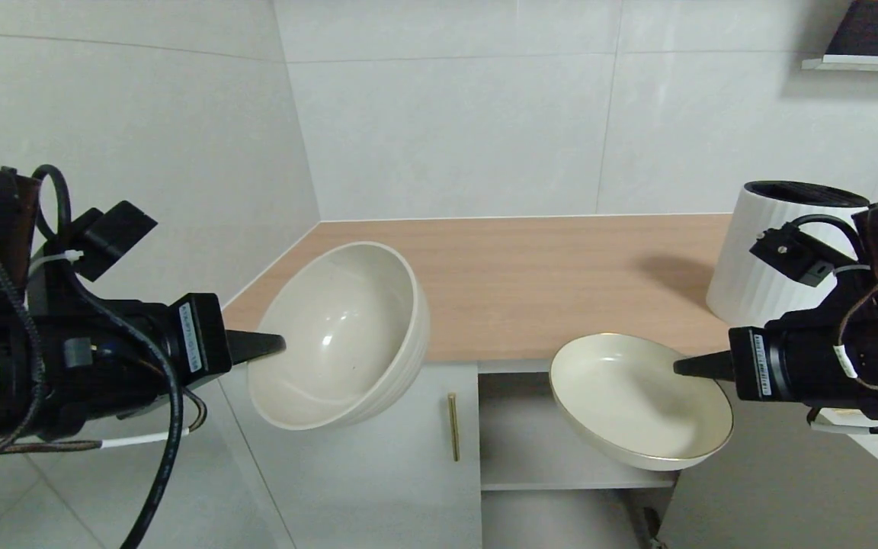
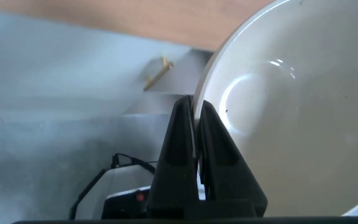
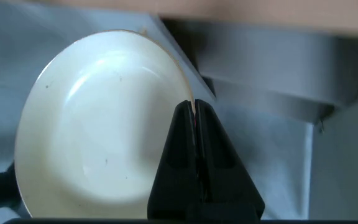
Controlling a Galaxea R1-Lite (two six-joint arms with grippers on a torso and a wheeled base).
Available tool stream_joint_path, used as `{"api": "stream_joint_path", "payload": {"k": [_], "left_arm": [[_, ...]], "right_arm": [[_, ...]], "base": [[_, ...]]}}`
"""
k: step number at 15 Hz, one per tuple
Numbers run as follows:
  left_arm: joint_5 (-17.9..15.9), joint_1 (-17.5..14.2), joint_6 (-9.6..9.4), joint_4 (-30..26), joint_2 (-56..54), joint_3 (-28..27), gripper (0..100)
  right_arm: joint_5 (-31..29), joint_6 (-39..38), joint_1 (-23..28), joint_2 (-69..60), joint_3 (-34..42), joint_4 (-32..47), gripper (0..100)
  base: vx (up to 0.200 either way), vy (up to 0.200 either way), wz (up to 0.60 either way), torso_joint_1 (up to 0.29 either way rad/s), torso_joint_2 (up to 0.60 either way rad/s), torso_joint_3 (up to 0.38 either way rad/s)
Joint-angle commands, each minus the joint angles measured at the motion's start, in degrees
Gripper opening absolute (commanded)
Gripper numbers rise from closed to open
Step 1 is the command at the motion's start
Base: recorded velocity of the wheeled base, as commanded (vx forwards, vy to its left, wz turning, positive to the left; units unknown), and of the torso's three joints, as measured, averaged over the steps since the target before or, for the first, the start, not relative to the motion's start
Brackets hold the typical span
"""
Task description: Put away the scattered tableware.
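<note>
A white ribbed canister (image 1: 778, 255) stands on the wooden counter (image 1: 546, 274), beside the right arm. Below it, a door with a brass handle (image 1: 453, 425) adjoins an open shelf (image 1: 519, 457). The walls are pale tile. In front of the counter, the left gripper (image 1: 280, 345) pinches a deep bowl (image 1: 340, 335) by the rim, tipped on its side. The right gripper (image 1: 679, 367) clamps a shallow plate (image 1: 637, 400) by the rim, tilted face up.

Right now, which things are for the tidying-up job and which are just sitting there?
For the job: bowl in the left gripper; dish in the right gripper; open cupboard, probably.
Just sitting there: white ribbed pot; wooden counter.
</note>
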State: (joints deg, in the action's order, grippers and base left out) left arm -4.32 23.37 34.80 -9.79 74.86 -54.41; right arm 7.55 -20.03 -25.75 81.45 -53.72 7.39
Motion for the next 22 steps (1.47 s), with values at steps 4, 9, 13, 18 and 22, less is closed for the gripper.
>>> {"api": "stream_joint_path", "payload": {"k": [4, 9, 13, 18, 22], "left_arm": [[0.01, 0.01, -0.35, 0.12, 0.72, -0.26, 0], [0.01, 0.10, -0.35, 0.03, 1.69, 0.00, 0], [0.01, 0.10, -0.35, 0.03, 1.95, 0.00, 0], [0.01, 0.10, -0.26, 0.03, 2.39, 0.00, 0], [0.01, 0.10, -0.26, 0.03, 2.75, 0.00, 0]], "right_arm": [[0.01, -0.01, 0.08, 1.61, 0.37, -0.71, 0], [0.01, 1.04, 0.08, 2.23, 0.90, -0.71, 0], [0.01, 2.01, 0.08, 2.49, 1.34, -0.71, 0], [0.01, 2.10, 0.08, 3.28, 1.43, -0.71, 0], [0.01, 2.10, 0.08, 4.16, 1.60, -0.88, 0]], "base": [[0.000, 0.000, 0.00, 0.000, 0.00, 0.000], [0.000, 0.000, 0.00, 0.000, 0.00, 0.000], [0.000, 0.000, 0.00, -0.129, 0.32, 0.184], [0.000, 0.000, 0.00, -0.174, 0.46, 0.281], [0.000, 0.000, 0.00, -0.159, 0.46, 0.294]]}}
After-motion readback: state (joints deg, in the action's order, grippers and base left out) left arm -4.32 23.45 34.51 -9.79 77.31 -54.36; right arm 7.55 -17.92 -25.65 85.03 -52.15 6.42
